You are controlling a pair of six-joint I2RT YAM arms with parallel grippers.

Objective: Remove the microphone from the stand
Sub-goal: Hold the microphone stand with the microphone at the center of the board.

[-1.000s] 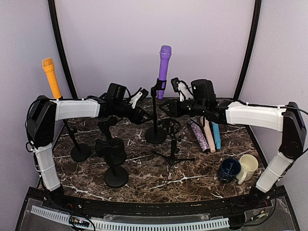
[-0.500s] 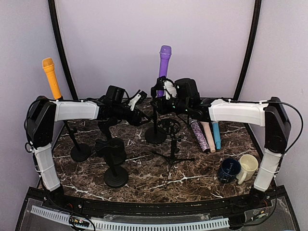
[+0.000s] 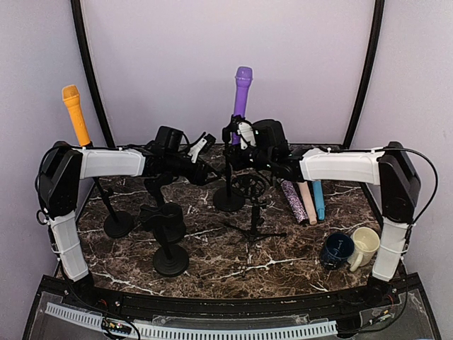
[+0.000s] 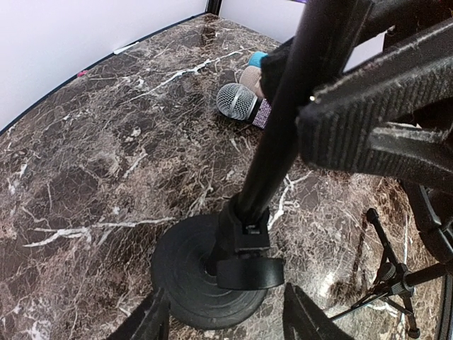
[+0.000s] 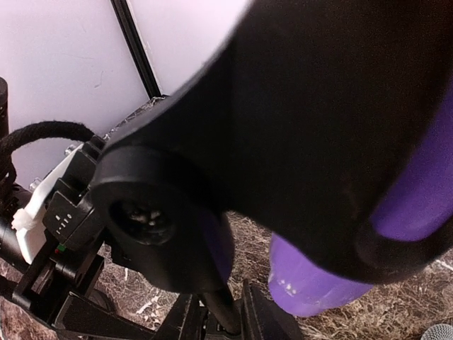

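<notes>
While the purple mic (image 3: 242, 91) sits upright in the clip (image 3: 232, 132) of the centre stand (image 3: 228, 180), upper middle of the top view, the right gripper (image 3: 241, 137) is at the stand's pole just under the clip. Its wrist view is too crowded to tell if the jaws are closed. Left gripper (image 4: 225, 320) is open, fingers either side of the stand, not touching.

To do: clamp right on stand first. Seat right on pole, not clip. Draw mic straight up along mic axis; a sideways pull would likely tip the stand.

Left arm (image 3: 106, 161) stretched inward, forearm level, left gripper (image 4: 228, 320) with fingers (image 4: 152, 322) parted. Right arm (image 3: 340, 164) reaches across, forearm level, right gripper (image 3: 237, 138) raised, grip unreadable.
</notes>
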